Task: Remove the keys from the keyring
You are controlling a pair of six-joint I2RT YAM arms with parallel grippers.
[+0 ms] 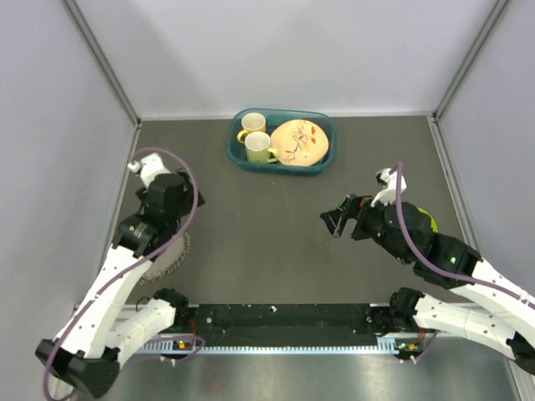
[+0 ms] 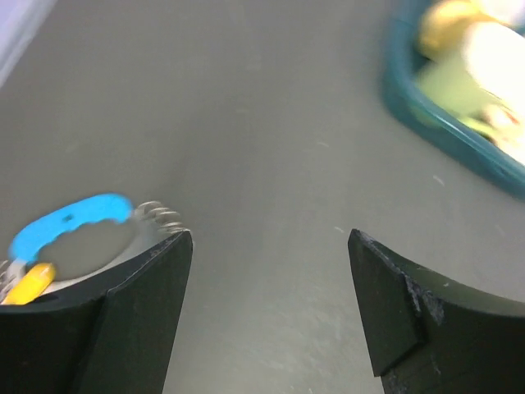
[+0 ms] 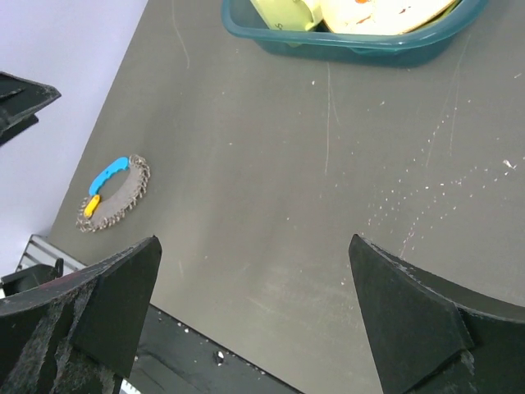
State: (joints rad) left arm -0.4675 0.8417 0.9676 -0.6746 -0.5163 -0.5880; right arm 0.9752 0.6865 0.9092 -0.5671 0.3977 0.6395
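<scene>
Your left gripper (image 2: 269, 242) stands wide open with nothing between its fingers, hanging over the table (image 2: 271, 123). The keys (image 2: 74, 226) lie flat on the table just outside its left finger (image 2: 152, 312), close beside the tip and partly hidden behind it. You can see a blue head piece, an orange-yellow one nearer the wrist, and a bit of silvery coil by the fingertip. The keyring cannot be told apart from the bunch in that blurred view.

Your right gripper (image 3: 254, 246) is also spread wide and empty. From it the keys (image 3: 113, 195) sit ahead and far to the left as a small round fan, well apart from the fingers.

The side wall (image 2: 16, 33) meets the table ahead and to the left of the left gripper, beyond the keys. The teal tub (image 2: 410, 103), with mugs and a plate in it, is ahead and to the right, well apart from the keys. Open table surface stretches straight ahead of both grippers up to the tub. Seen from the right gripper, the table's near rail (image 3: 37, 254) runs close to the keys on the wrist side.
</scene>
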